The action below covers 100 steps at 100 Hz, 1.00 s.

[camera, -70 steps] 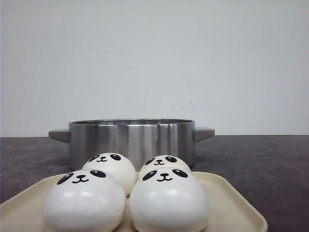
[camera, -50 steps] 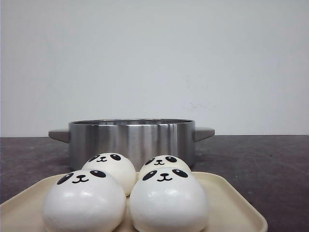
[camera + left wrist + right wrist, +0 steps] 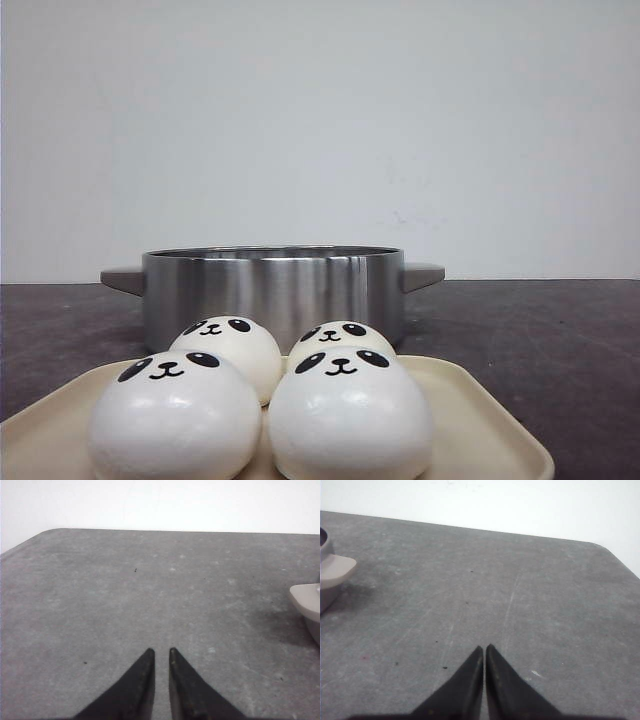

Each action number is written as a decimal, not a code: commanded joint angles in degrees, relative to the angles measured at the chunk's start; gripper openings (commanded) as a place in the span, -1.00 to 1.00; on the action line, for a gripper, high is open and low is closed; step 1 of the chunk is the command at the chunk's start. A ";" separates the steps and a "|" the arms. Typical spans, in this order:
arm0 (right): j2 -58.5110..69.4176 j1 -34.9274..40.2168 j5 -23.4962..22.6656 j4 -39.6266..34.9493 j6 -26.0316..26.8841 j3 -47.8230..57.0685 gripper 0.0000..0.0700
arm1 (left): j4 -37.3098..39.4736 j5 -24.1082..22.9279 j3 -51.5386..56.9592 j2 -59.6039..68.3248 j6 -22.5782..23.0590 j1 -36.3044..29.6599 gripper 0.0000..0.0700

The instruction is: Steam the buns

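Four white panda-faced buns sit on a beige tray [image 3: 485,425] close to the front camera: front left bun [image 3: 175,425], front right bun [image 3: 350,420], back left bun [image 3: 232,350], back right bun [image 3: 340,338]. A steel pot [image 3: 272,290] stands right behind the tray. Neither gripper shows in the front view. My left gripper [image 3: 161,650] hangs over bare table with its fingers nearly together, a thin gap between them, holding nothing. My right gripper [image 3: 484,646] is shut and empty over bare table. No bun shows in either wrist view.
The pot's grey side handles show at the edge of the left wrist view [image 3: 306,600] and of the right wrist view [image 3: 335,570]. The dark grey table [image 3: 560,340] ends at a white wall behind.
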 commanded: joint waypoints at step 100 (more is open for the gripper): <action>0.07 0.17 -0.02 0.57 0.44 -0.13 -0.98 | -0.11 0.11 -1.05 -0.07 -1.18 0.11 -1.00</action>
